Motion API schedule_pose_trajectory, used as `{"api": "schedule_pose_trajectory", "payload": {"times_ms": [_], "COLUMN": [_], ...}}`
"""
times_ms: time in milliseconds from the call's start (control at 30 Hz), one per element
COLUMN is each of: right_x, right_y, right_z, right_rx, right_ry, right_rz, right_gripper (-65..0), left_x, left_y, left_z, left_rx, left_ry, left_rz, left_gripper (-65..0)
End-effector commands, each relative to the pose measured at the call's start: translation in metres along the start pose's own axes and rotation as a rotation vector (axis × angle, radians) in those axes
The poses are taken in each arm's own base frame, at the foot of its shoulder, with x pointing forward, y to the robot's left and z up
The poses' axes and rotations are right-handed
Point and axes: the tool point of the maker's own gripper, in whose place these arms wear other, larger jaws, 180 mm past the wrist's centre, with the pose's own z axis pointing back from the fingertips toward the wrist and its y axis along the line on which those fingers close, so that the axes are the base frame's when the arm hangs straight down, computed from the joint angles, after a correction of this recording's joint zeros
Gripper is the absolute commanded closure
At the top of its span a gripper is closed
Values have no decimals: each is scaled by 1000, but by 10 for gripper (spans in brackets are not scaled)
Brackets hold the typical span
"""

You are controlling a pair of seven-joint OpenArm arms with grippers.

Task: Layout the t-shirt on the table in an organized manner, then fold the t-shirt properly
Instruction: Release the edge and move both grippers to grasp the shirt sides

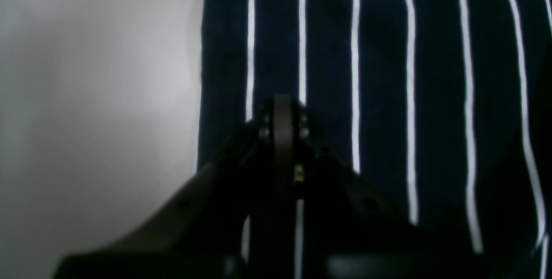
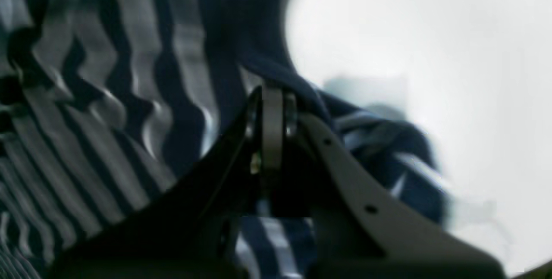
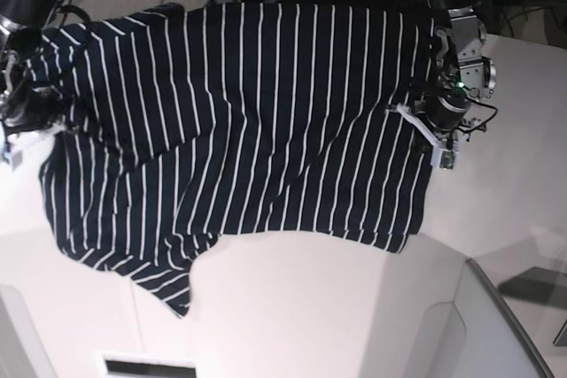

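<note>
- The shirt (image 3: 257,121) lies spread across the table (image 3: 310,307), reaching its far edge.
- Left tool (image 1: 282,111) clenched on the shirt's edge.
- Right tool (image 2: 271,98) clenched on bunched shirt cloth.

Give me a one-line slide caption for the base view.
Both grippers, left and right, pinch opposite edges of the striped t-shirt spread across the white table.
</note>
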Motion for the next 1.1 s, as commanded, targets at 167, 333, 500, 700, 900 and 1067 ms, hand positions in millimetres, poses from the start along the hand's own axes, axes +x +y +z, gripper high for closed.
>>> {"api": "schedule_pose_trajectory", "payload": {"times_ms": [167,333,500,700,900,1067], "right_x": [34,54,82,103,113,109], "right_y": [-37,-38,-13,44,62,46], "right_z": [10,28,48,25,-7,-27], "right_rx": [-48,-62,-33,41,81,72], "right_ry": [-94,-177,-284,-219,-165,-140], "right_rz": [-65,-47,0,209,199,141], "right_gripper": [0,0,0,0,0,0], "left_x": [-27,-7,25,38,41,26], "left_y": [14,21,23,24,23,24], "left_z": [3,6,11,1,-8,-17], "left_rx": [21,39,60,57,45,40], "left_ry": [100,57,-19,-31,-23,21], "left_rz": [-28,-52,-83,-76,-56,-28], "left_gripper": [0,0,0,0,0,0]}}
